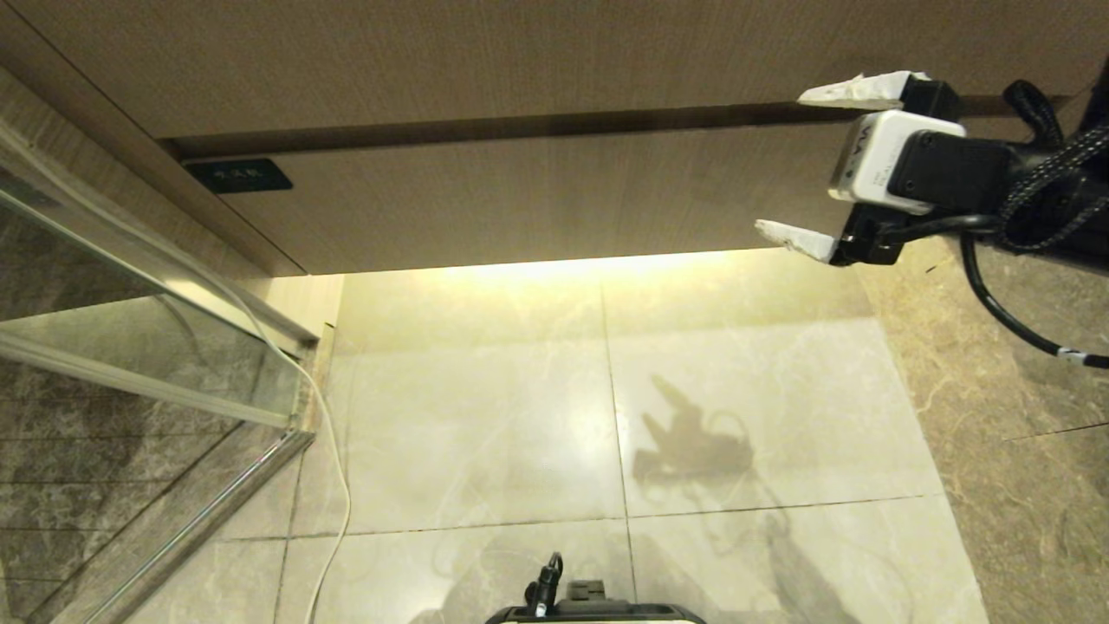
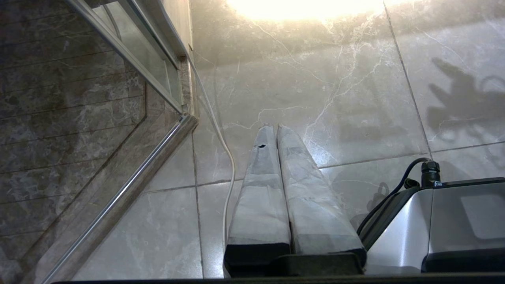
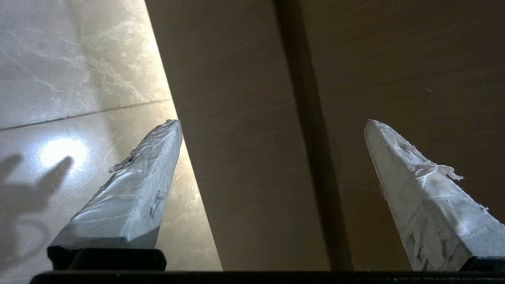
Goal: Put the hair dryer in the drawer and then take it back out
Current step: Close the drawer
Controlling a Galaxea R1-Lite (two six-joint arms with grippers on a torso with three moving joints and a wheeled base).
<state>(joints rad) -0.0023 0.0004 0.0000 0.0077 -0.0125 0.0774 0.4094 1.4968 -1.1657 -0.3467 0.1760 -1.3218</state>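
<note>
The right gripper (image 1: 788, 160) hung before the closed light-brown wood-grain drawer (image 1: 537, 208), fingers (image 3: 134, 189) spread wide and empty; the left gripper (image 2: 275, 127) fingers pressed together above the marble floor (image 1: 485, 416).

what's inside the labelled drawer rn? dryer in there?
Can't tell. The drawer is shut, so only its wood-grain front and dark label show. No hair dryer in any view. The right hand is open and empty in front of it.

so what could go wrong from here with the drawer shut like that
1. The drawer has no handle; the open right tool may slip off its smooth front near the dark gap above.
2. The white cable trails over the floor beside the glass door; the base could snag it.
3. No hair dryer is in view.
</note>
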